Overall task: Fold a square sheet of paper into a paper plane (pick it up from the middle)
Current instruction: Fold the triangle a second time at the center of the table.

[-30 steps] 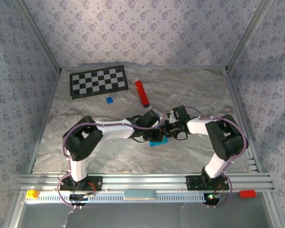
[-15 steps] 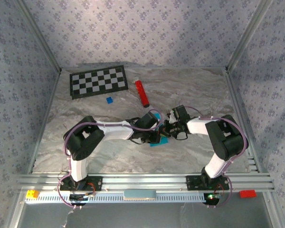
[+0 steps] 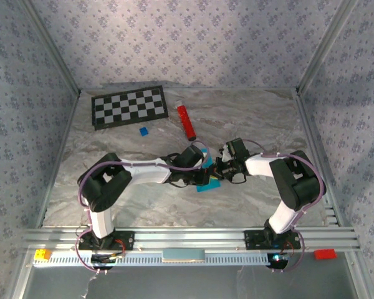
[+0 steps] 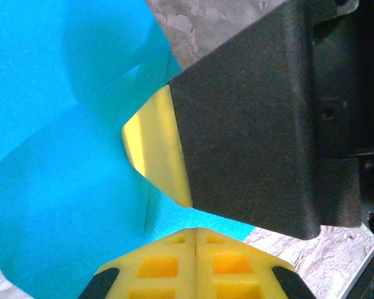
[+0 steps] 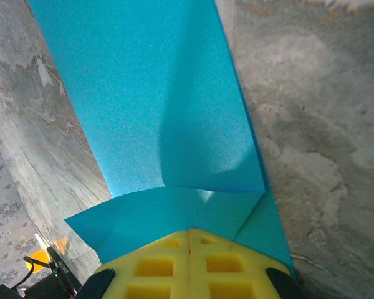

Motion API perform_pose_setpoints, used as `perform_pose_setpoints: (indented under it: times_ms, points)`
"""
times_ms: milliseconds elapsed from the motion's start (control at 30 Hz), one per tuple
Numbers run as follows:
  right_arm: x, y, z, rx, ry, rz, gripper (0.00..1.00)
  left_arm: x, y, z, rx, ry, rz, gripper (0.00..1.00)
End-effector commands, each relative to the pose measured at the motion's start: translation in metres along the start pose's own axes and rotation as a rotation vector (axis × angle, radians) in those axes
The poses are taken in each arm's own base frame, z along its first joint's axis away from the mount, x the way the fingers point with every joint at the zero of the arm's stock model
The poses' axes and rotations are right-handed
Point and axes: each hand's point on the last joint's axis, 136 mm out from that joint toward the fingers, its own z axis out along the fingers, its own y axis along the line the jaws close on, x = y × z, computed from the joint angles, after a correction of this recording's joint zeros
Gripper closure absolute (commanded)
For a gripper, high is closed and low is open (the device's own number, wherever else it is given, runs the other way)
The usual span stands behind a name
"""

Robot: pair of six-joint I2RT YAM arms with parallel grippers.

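Lying at the far left of the marbled table (image 3: 262, 118) is a checkerboard mat (image 3: 129, 107), with a small dark-blue block (image 3: 143, 131) just near of it and a red cylinder (image 3: 186, 121) to its right, all well apart from the work. A yellow block (image 3: 42, 254) and a red block (image 3: 325, 253) sit at the two ends of the near rail. The cyan sheet of paper (image 3: 207, 184) lies at the table's middle. From above, both wrists meet over it and hide most of it, so only a patch shows on their near side and a smaller one on their far side. The left claw (image 4: 195, 240) is fully closed, its yellow tips pressed together over the paper. The right claw's black finger (image 4: 243, 137) crosses the left wrist view, its yellow tip on the sheet. The right claw (image 5: 188, 240) is likewise closed, tips together at the edge of a folded flap; whether either pinches the paper cannot be told. In the right wrist view the sheet runs as a long band away from the tips, and the flap lies across it, its corner pointing left.
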Motion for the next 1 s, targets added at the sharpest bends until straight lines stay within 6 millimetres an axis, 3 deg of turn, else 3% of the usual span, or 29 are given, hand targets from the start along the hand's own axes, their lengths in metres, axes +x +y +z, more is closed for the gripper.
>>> perform_pose_setpoints:
  times_ms: [0,467,967]
  points:
    - [0.013,-0.041,0.005,0.144,0.03,0.08,1.0,0.003,0.004,0.003,-0.005,0.006,-0.019,1.0]
    - [0.016,-0.046,0.006,0.161,0.036,0.086,1.0,0.029,0.031,0.01,-0.056,0.049,-0.063,1.0]
    - [0.015,-0.05,0.003,0.172,0.032,0.09,1.0,0.052,0.042,-0.007,-0.088,0.074,-0.056,1.0]
